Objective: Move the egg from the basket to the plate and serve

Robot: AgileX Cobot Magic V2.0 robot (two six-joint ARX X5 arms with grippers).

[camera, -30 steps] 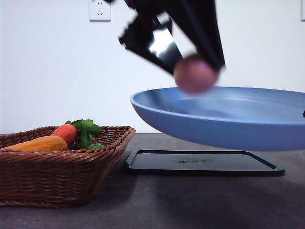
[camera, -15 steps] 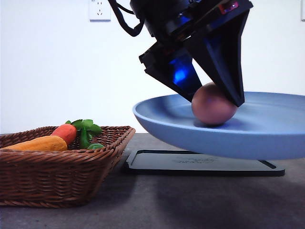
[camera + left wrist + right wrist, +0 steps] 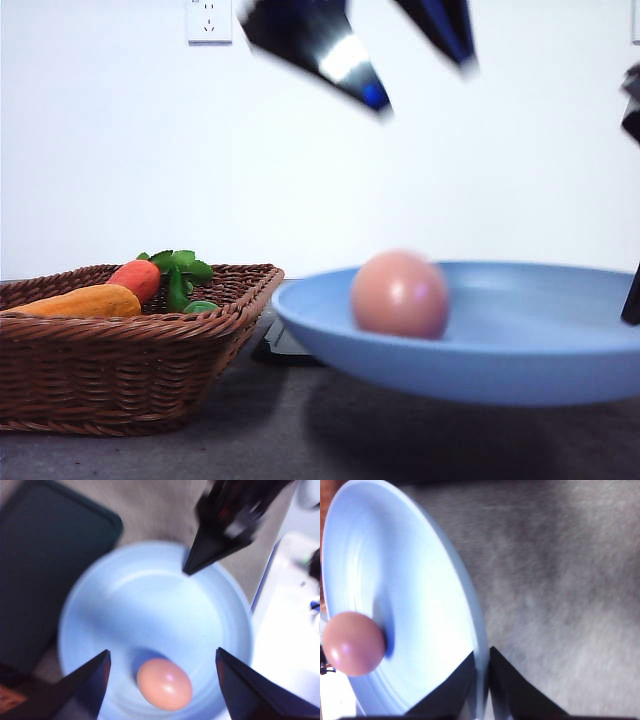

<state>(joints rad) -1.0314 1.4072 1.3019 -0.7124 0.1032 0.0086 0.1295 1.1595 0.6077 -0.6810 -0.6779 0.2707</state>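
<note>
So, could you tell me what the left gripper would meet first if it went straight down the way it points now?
Most likely the egg, lying in the plate between the open left gripper fingers. Depth is unclear, so it might touch the plate floor beside it instead.

No text, label, brand, number or sign can be read in any of the views.
</note>
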